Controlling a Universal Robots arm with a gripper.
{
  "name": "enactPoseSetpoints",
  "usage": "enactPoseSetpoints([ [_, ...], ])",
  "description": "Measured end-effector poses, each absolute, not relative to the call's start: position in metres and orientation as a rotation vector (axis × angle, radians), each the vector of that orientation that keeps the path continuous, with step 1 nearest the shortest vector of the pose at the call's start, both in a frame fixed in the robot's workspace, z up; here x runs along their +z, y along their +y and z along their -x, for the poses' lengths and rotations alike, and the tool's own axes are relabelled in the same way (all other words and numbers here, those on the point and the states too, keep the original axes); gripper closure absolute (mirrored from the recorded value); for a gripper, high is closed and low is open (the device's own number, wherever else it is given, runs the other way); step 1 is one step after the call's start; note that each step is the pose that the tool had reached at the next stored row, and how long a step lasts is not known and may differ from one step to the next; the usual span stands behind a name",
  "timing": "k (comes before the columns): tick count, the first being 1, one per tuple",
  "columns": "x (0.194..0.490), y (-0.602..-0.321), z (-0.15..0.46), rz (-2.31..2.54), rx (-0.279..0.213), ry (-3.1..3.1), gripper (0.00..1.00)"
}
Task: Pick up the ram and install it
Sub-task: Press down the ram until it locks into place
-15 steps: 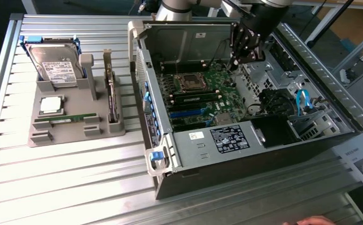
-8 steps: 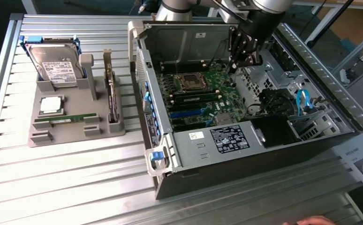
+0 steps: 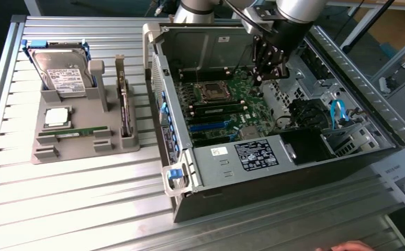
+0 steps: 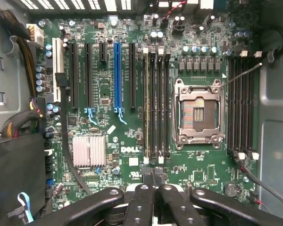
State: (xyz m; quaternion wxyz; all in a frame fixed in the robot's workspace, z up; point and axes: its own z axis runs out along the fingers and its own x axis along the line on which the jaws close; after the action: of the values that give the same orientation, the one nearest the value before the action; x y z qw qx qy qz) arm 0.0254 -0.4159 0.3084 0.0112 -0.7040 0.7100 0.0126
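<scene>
The ram (image 3: 73, 133), a narrow green stick, sits in a memory slot on the motherboard; another stick lies in the grey holder (image 3: 83, 151) on the exterior view's left, outside the case. My gripper (image 3: 268, 77) hangs inside the open computer case (image 3: 188, 172), over the green motherboard (image 3: 248, 112) and close to the ram. In the wrist view its fingers (image 4: 142, 200) press together with nothing visible between them, so the gripper (image 4: 153, 178) is shut. It is pointed at the memory slots (image 4: 155, 103) beside the empty processor socket (image 4: 197, 113). One slot shows a thin pale edge along its length.
The holder also carries a hard drive (image 3: 62, 76), a square silver processor (image 3: 56, 116) and a dark card (image 3: 123, 107) standing on edge. Black cables (image 4: 19, 52) and a power supply (image 3: 307, 144) crowd the case. A hand (image 3: 342, 246) shows at the table's near edge.
</scene>
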Motion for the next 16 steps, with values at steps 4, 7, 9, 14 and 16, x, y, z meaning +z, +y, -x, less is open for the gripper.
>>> enactPoseSetpoints([
  [4,0.302,-0.416,-0.025,2.195,0.036,2.214,0.9],
  [7,0.297,-0.416,-0.025,2.194,0.034,2.213,0.9],
  [9,0.294,-0.416,-0.025,2.193,0.033,2.212,0.9],
  [14,0.286,-0.416,-0.025,2.192,0.03,2.21,0.9],
  [16,0.282,-0.416,-0.025,2.191,0.028,2.21,0.9],
])
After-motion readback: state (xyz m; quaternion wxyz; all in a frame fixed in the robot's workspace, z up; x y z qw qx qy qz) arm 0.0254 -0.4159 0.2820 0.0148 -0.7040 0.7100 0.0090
